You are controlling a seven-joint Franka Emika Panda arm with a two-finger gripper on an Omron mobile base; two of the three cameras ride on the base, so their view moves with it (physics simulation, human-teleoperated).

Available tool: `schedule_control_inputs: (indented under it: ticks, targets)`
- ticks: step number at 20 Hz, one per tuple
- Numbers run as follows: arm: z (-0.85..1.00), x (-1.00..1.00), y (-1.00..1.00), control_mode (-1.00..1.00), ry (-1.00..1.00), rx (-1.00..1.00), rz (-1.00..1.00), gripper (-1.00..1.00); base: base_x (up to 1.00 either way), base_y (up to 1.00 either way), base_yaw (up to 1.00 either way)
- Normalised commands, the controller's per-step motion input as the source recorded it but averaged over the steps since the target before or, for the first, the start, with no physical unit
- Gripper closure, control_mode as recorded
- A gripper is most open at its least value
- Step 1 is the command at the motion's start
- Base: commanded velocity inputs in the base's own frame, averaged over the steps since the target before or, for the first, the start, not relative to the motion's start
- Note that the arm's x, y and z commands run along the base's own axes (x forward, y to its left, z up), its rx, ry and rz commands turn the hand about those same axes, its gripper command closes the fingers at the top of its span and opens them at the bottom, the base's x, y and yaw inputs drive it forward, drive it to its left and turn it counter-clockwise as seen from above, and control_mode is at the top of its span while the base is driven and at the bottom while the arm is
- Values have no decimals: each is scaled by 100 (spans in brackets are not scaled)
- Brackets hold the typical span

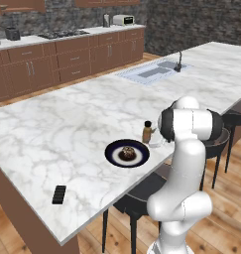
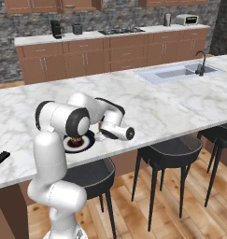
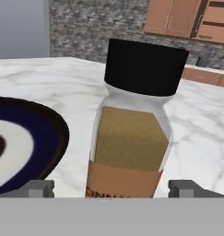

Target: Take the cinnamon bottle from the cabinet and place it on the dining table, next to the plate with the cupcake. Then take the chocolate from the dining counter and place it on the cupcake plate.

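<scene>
The cinnamon bottle (image 1: 148,132) stands upright on the white marble dining table (image 1: 67,119), just right of the dark navy plate (image 1: 111,154) that holds the cupcake (image 1: 127,153). In the hand view the bottle (image 3: 132,138) rises close up between my fingertips (image 3: 39,189), with a gap on each side. My gripper (image 3: 113,189) is open around its base, and the plate's rim (image 3: 49,133) lies to the left. The black chocolate bar (image 1: 59,194) lies flat near the table's front left edge, well away from the plate; it also shows as a dark bar (image 2: 0,158) in the right base view.
Black stools (image 2: 168,151) stand along the table's near edge beside my base. A sink with a dark faucet (image 1: 179,62) is set into the far right of the table. Brown drawer units with a toaster (image 1: 123,20) line the back wall.
</scene>
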Motion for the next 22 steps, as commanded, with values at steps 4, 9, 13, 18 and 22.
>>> schedule_control_inputs:
  ticks: [4,9,13,18,22]
  targets:
    - [9,-26,-6,-100,0,6,0,-100,0,0,0]
    - [16,-34,0,-100,2,2,0,-100,0,0,0]
    - [45,-26,0,-100,22,1,-2,-100,0,0,0]
    - [59,-26,0,-100,32,1,-4,-100,0,0,0]
    - [52,-37,0,-100,26,-2,-6,-100,0,0,0]
